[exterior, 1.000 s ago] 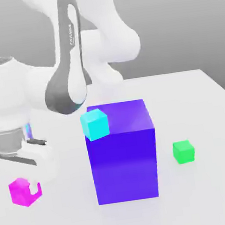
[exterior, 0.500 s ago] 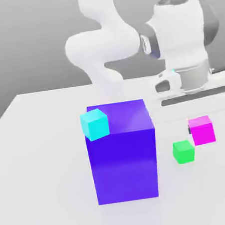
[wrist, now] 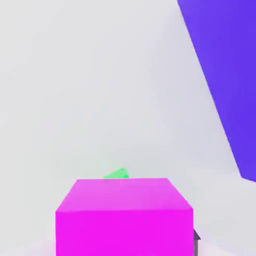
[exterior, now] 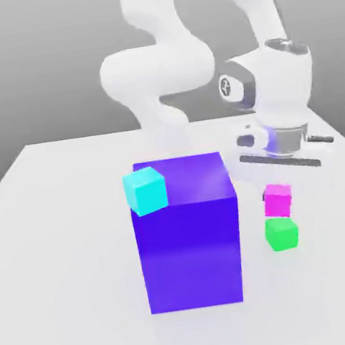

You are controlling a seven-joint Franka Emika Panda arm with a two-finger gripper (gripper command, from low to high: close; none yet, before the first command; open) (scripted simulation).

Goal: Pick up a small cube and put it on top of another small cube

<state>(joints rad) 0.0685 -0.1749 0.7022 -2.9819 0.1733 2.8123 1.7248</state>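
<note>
The small magenta cube [exterior: 278, 200] hangs under my gripper [exterior: 277, 192], which is shut on it. It sits directly over the small green cube [exterior: 281, 233] on the white table, right of the big blue-violet block in the exterior view. Whether the two cubes touch I cannot tell. In the hand view the magenta cube [wrist: 124, 217] hides nearly all of the green cube [wrist: 117, 174], leaving a thin green sliver beyond its far edge.
The tall blue-violet block [exterior: 188, 231] stands mid-table, close to the exterior view's left of the two cubes, and appears as a wall [wrist: 225, 75] in the hand view. A small cyan cube [exterior: 146, 190] rests on its top corner. White table [exterior: 62, 245] lies all around.
The arm swung from the exterior view's left, past the big block, to its right with the magenta cube. The cube then shifted from beside the green cube to directly above it.
</note>
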